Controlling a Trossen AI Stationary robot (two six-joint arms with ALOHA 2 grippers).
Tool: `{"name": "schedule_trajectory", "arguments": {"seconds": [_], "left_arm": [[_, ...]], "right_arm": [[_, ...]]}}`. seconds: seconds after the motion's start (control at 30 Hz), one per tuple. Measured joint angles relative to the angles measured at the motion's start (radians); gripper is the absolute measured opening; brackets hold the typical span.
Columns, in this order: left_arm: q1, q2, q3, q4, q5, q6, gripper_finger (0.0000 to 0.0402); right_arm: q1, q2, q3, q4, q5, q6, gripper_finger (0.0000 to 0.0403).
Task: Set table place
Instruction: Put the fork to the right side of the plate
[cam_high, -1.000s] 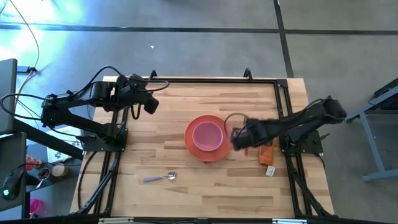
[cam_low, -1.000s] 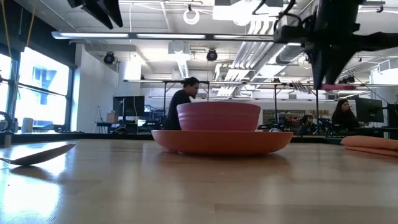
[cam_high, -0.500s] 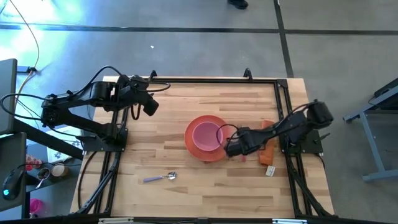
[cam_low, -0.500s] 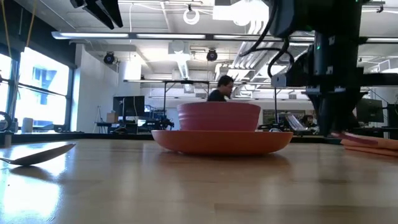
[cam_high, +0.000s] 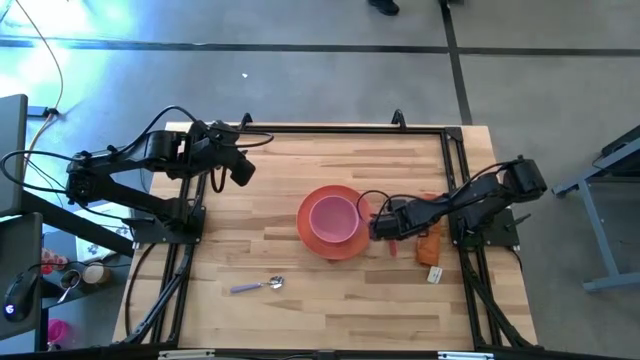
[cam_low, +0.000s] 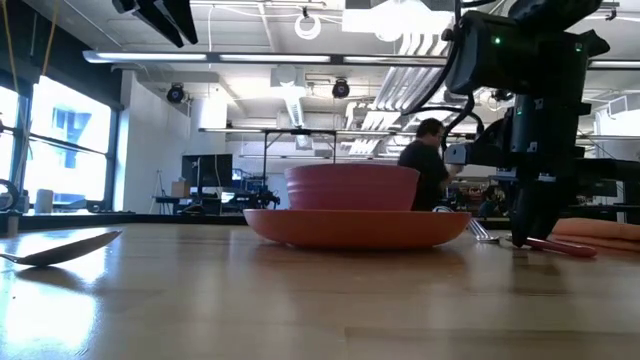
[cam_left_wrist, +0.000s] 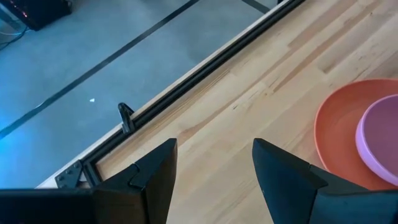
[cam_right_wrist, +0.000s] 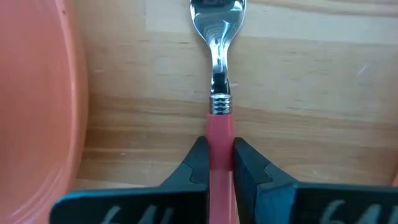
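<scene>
The orange plate (cam_high: 330, 192) sits mid-table with the pink bowl (cam_high: 333, 218) standing in it. The pink-handled fork (cam_right_wrist: 217, 81) lies flat on the wood just right of the plate; it also shows in the low view (cam_low: 482, 233). My right gripper (cam_right_wrist: 219, 149) is down at the table, shut on the fork's handle. The lilac-handled spoon (cam_high: 258, 286) lies toward the near left. My left gripper (cam_left_wrist: 214, 165) is open and empty, raised over the table's far left (cam_high: 235, 165). My right gripper pinches the fork's pink handle (cam_right_wrist: 219, 134) between its two fingers, just behind the metal neck. The fingers (cam_low: 525, 235) point down from above and lie across the handle. The fork lies flat on the table, its handle's free end (cam_low: 575, 248) sticking out past the fingers.
A folded orange cloth strip (cam_high: 430, 240) lies right of the fork, by the right arm's base, with a small white object (cam_high: 436, 273) nearer the front. The black rail frame (cam_high: 340, 128) runs along the table's edges. People show in the room behind.
My right gripper has come down from well above the table, carrying the fork, to the wood just right of the plate. The fork, held clear of the table a second ago, now lies flat on it.
</scene>
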Motion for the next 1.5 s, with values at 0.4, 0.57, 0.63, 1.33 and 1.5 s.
{"name": "schedule_trajectory", "arguments": {"seconds": [0.4, 0.57, 0.63, 1.33, 1.5], "left_arm": [[0.000, 0.000, 0.000, 0.000, 0.000, -0.006, 0.0198], [0.000, 0.000, 0.000, 0.000, 0.000, -0.006, 0.0198], [0.000, 0.000, 0.000, 0.000, 0.000, -0.005, 0.0198], [0.000, 0.000, 0.000, -0.003, 0.000, 0.019, 0.0198], [0.000, 0.000, 0.000, -0.003, 0.000, 0.026, 0.0198]], "right_arm": [[-0.020, 0.005, 0.011, -0.002, 0.036, -0.054, 0.0084], [-0.027, 0.005, 0.034, -0.008, 0.069, -0.052, 0.0092], [-0.031, 0.005, 0.037, -0.011, 0.070, -0.046, 0.0092], [-0.024, -0.009, 0.038, -0.035, 0.082, 0.049, 0.0094], [0.004, -0.009, 0.038, -0.016, 0.080, 0.094, 0.0094]]}}
